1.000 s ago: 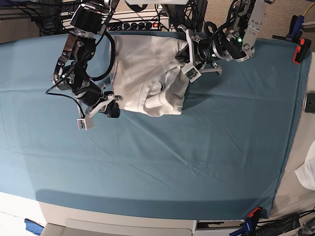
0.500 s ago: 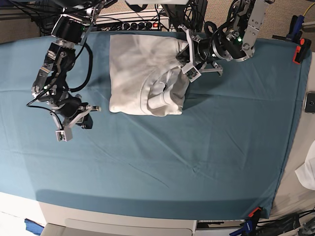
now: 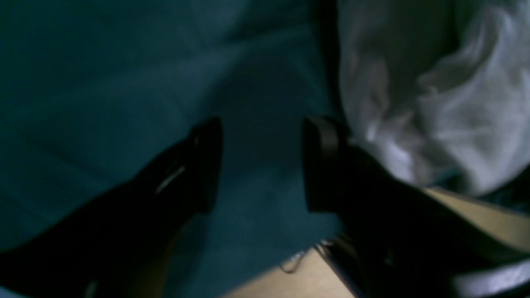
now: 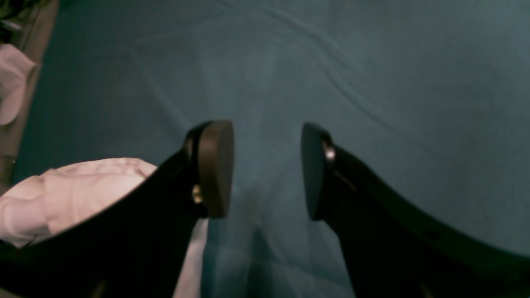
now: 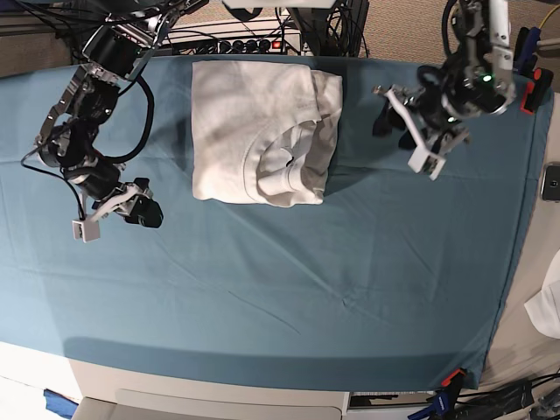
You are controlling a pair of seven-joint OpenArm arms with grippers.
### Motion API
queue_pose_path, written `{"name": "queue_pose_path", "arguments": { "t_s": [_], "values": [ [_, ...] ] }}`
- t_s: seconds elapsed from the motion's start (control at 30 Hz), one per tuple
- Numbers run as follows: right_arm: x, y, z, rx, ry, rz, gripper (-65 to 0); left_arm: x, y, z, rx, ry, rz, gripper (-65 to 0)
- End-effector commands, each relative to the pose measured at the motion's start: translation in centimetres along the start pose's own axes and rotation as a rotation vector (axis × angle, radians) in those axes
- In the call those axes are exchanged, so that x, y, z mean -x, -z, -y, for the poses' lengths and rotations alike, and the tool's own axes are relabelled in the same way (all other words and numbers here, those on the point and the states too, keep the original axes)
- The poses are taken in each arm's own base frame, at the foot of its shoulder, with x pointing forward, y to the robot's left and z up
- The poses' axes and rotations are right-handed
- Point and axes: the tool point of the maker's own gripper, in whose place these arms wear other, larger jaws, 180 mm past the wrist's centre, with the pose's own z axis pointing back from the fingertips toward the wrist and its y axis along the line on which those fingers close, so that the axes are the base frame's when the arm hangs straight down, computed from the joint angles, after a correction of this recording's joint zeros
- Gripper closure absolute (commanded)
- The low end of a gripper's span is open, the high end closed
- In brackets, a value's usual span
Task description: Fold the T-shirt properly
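On the left of the base view your right gripper (image 5: 118, 210) hangs over the teal table cloth (image 5: 280, 289) with its jaws spread and nothing between them. The T-shirt (image 5: 262, 131) lies to its right and farther back, against the cloth's far edge, already folded into a compact block whose long axis runs from that far edge toward the near one. Right of the shirt your left gripper (image 5: 418, 131) is also spread and empty, just off the shirt's right-hand fold. Judged from here, the left arm is the nearer one for any last tidying.
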Motion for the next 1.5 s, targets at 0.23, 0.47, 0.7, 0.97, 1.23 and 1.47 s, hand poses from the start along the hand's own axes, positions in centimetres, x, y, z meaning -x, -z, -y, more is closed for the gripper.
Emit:
{"name": "queue_pose_path", "arguments": {
  "t_s": [0.23,0.47,0.7,0.97,1.23,1.47],
  "values": [
    [0.0,1.2,-1.2,-0.129,0.098,0.017,-26.7,2.5,-1.2,2.7,0.135,-0.065,-0.027,-32.0],
    [1.6,1.7,-3.3,-0.300,0.182,-0.014,-26.7,2.9,-1.3,3.0,0.145,-0.077,-0.034,-32.0],
    [1.9,2.2,-4.7,-0.348,0.201,-0.013,-26.6,2.8,-1.1,3.4,0.156,-0.094,-0.022,-32.0],
    [3.8,3.8,-7.9,-0.413,0.127,-0.120,-26.6,3.3,-1.0,4.0,0.170,-0.111,-0.031,-32.0],
    [4.9,4.5,-7.2,-0.346,0.078,-0.171,-26.6,4.4,0.0,7.3,0.250,-0.097,-0.070,-32.0],
    [4.6,4.6,-6.6,-0.319,0.065,-0.158,-26.6,4.9,0.5,9.3,0.293,-0.075,-0.093,-32.0]
  ]
}}
